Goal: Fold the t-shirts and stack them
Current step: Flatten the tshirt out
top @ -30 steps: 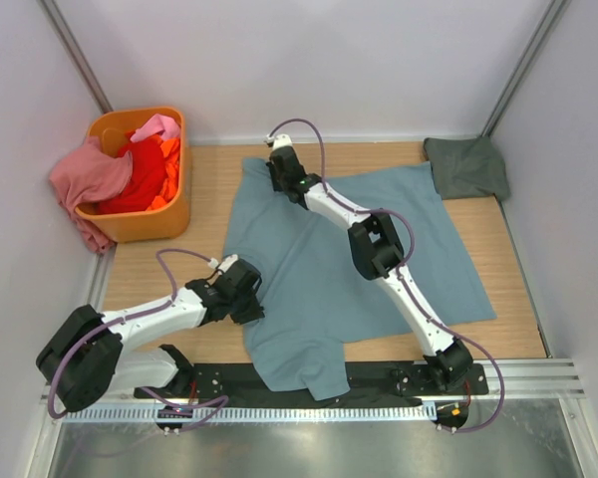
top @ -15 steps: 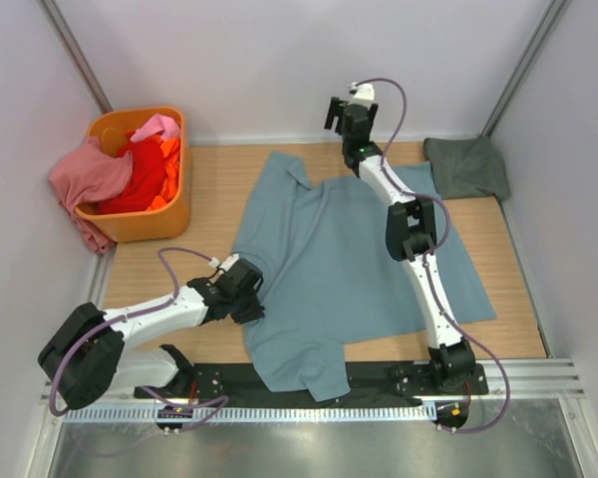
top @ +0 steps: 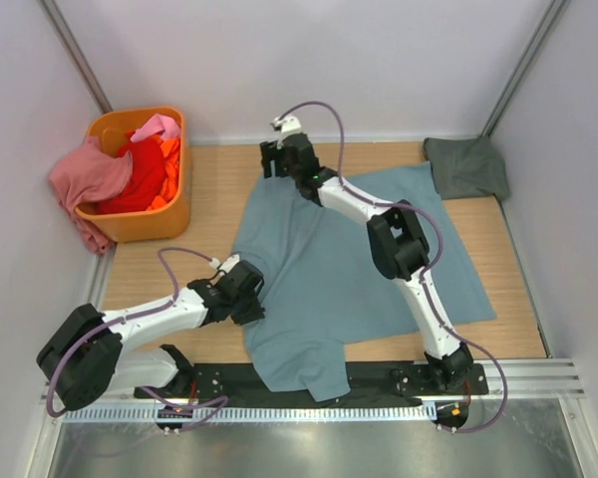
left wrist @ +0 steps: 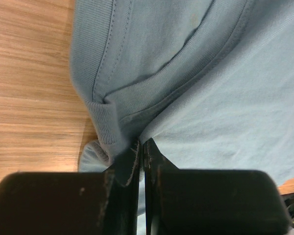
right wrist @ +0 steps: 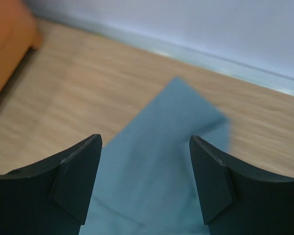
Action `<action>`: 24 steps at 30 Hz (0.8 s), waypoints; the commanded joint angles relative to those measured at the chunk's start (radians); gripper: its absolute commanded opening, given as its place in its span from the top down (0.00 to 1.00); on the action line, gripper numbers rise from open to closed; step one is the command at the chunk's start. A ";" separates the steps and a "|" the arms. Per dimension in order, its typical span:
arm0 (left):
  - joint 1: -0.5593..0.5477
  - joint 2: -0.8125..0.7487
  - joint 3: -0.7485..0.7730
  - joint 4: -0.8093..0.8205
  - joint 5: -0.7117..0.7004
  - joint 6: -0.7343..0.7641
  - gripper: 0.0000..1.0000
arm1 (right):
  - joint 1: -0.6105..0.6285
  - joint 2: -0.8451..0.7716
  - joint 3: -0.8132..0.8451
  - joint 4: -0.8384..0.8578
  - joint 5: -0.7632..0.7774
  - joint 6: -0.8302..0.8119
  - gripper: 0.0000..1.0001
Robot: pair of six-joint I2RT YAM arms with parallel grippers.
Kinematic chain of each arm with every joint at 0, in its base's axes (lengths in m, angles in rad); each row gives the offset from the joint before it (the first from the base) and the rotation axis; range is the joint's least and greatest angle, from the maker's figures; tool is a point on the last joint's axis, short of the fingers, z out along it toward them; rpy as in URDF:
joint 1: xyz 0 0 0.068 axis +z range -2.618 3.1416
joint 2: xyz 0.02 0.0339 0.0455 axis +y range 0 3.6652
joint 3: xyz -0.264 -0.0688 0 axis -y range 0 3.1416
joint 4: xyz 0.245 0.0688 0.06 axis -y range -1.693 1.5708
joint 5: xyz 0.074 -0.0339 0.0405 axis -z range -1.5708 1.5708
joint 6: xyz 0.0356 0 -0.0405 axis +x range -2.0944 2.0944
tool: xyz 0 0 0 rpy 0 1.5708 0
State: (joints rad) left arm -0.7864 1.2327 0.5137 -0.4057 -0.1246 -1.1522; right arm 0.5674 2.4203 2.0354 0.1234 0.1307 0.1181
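A large blue-teal t-shirt (top: 329,259) lies spread on the wooden table (top: 194,179). My left gripper (top: 249,302) is at the shirt's left edge, shut on a fold of its ribbed hem (left wrist: 108,127); the jaws (left wrist: 142,144) pinch the cloth. My right gripper (top: 272,161) hovers open over the shirt's far-left corner (right wrist: 186,112), nothing between its fingers (right wrist: 144,147). A dark grey-green t-shirt (top: 466,167) lies folded at the far right. Pink (top: 90,179), red (top: 140,177) and orange (top: 169,164) t-shirts fill the basket.
The orange plastic basket (top: 145,224) stands at the far left against the wall, its side showing in the right wrist view (right wrist: 7,44). White walls close the table on three sides. The pink shirt hangs over the basket's left rim.
My right gripper opened and let go of the shirt's far-left corner, swung up toward the back wall, then came back over that corner. The left gripper has not moved.
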 commanded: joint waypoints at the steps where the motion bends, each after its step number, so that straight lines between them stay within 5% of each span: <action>1: -0.017 0.008 -0.081 -0.245 -0.041 0.017 1.00 | -0.008 0.029 0.090 -0.082 -0.052 0.006 0.23; 12: -0.020 0.036 -0.078 -0.239 -0.047 0.006 1.00 | -0.008 0.144 0.236 -0.220 0.014 -0.075 0.29; 24: -0.028 0.074 -0.080 -0.208 -0.047 0.006 1.00 | 0.008 0.102 0.148 -0.217 -0.014 -0.090 0.30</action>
State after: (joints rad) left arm -0.8024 1.2297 0.5133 -0.4545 -0.1322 -1.1702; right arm 0.5636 2.5763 2.1986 -0.1131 0.1204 0.0502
